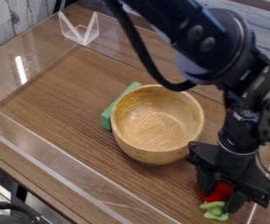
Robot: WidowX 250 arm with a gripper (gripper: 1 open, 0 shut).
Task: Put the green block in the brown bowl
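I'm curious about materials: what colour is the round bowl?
The bowl is light brown, clearest in the camera view.

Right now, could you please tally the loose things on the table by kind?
Wooden bowl: 1
Green block, partly hidden behind the bowl: 1
Red strawberry toy with green leaves, partly covered: 1
Total: 3

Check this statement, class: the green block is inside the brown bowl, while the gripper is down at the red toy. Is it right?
Not quite: the camera view shows the green block outside the brown bowl, beside it. The gripper is down at the red toy.
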